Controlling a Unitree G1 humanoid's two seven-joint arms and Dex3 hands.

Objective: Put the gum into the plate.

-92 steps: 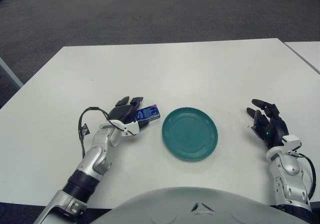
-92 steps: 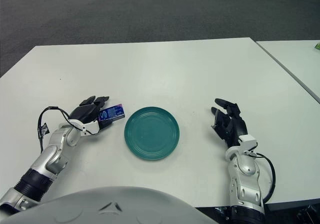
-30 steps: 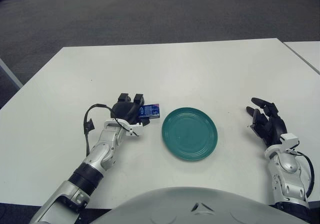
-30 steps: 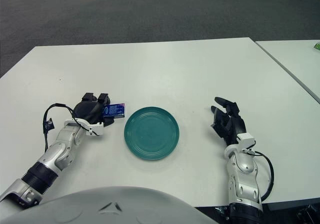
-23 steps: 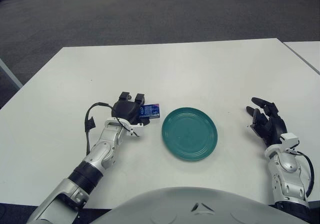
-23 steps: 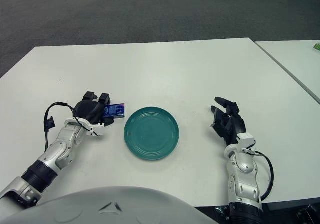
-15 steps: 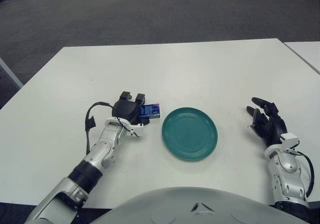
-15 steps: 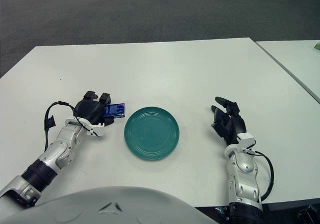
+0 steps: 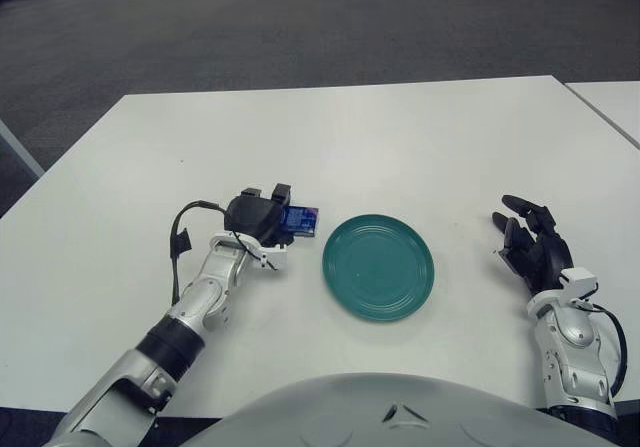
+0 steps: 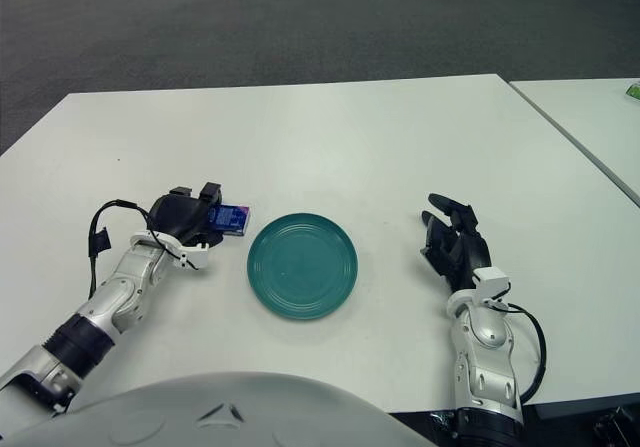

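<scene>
My left hand [image 9: 256, 217] has its fingers curled around the gum [image 9: 299, 221], a small glossy blue box, just left of the plate [image 9: 378, 266]; carrying and dropping remain, I judge. The round teal plate looks ridged. My right hand [image 9: 532, 247] shows idle, fingers relaxed, right of it

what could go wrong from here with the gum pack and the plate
The left hand grips only one end of the small blue gum pack, so it might slip or twist out when lifted. The round teal plate sits right beside it, so a low carry might nudge its rim. The right hand shows idle, right of the plate.
</scene>
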